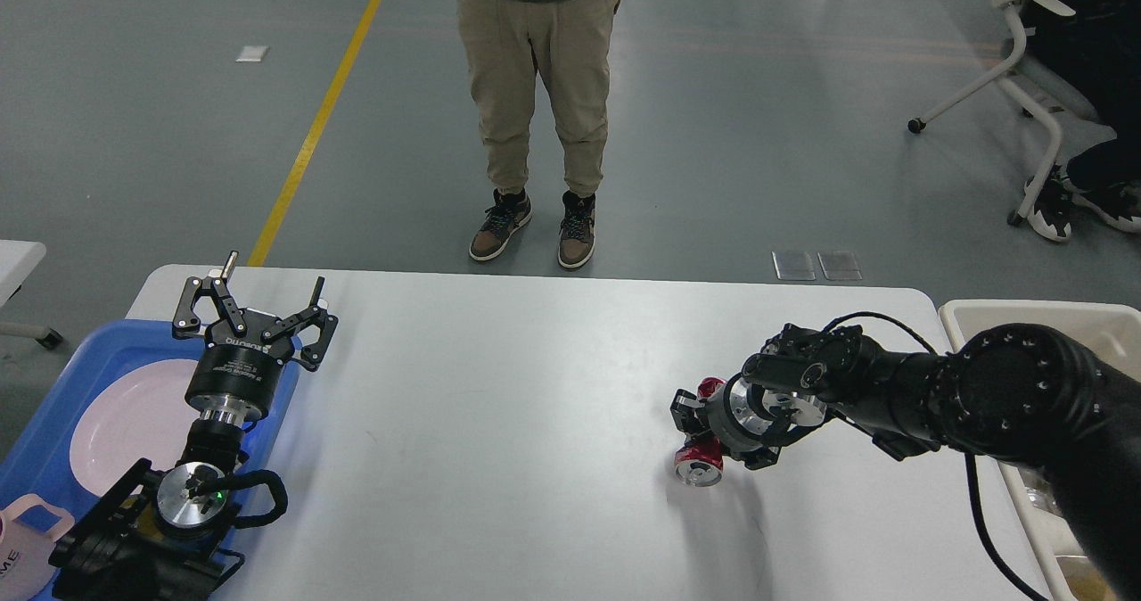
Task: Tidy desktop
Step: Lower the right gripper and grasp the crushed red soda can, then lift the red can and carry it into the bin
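The white desktop [499,423] fills the lower half of the head view. A crushed red can [701,464] is at its right part, just above the surface. My right gripper [693,423] is shut on the red can, its fingers on either side of the can's body. My left gripper [258,302] is open and empty, raised over the far left edge of the desktop beside the blue tray [53,405].
The blue tray holds a pale pink plate [125,423]. A pink mug [27,547] shows at the bottom left. A beige bin [980,320] stands off the desktop's right edge. A person [535,111] stands beyond the far edge. A chair [1025,66] is at the back right.
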Robot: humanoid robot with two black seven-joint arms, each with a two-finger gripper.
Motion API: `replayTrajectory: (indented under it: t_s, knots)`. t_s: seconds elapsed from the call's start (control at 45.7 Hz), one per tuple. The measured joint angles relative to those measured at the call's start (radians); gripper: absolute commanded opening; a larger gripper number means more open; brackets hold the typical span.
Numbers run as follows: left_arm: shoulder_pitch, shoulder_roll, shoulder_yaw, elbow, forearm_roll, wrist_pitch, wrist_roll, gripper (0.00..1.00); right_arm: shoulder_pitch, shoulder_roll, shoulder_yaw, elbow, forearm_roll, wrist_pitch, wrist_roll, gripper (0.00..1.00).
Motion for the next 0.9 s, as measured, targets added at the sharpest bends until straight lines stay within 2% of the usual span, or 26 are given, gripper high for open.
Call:
replayTrajectory:
  t_s: [0.262, 0.394, 0.547, 0.722, 0.809, 0.897]
  knots:
    - [0.0, 0.0, 0.0, 0.0, 0.0, 0.0, 0.0, 0.96, 0.003, 0.0, 0.0, 0.004, 0.0, 0.001, 0.0, 0.0]
    - [0.0, 0.0, 0.0, 0.0, 0.0, 0.0, 0.0, 0.96, 0.055, -0.02, -0.005, 0.086, 0.006, 0.006, 0.0, 0.0]
    - [0.0, 0.0, 0.0, 0.0, 0.0, 0.0, 0.0, 0.96, 0.223, -0.111, -0.055, 0.315, 0.009, 0.02, 0.0, 0.0]
    - [0.0, 0.0, 0.0, 0.0, 0.0, 0.0, 0.0, 0.96, 0.493, -0.176, -0.215, 0.591, 0.01, 0.034, 0.015, 0.0]
    - [0.0, 0.0, 0.0, 0.0, 0.0, 0.0, 0.0, 0.96, 0.648, -0.202, -0.293, 0.72, 0.011, 0.074, 0.052, 0.0]
    - [0.0, 0.0, 0.0, 0.0, 0.0, 0.0, 0.0, 0.96, 0.782, -0.216, -0.353, 0.82, 0.01, 0.127, 0.115, 0.0]
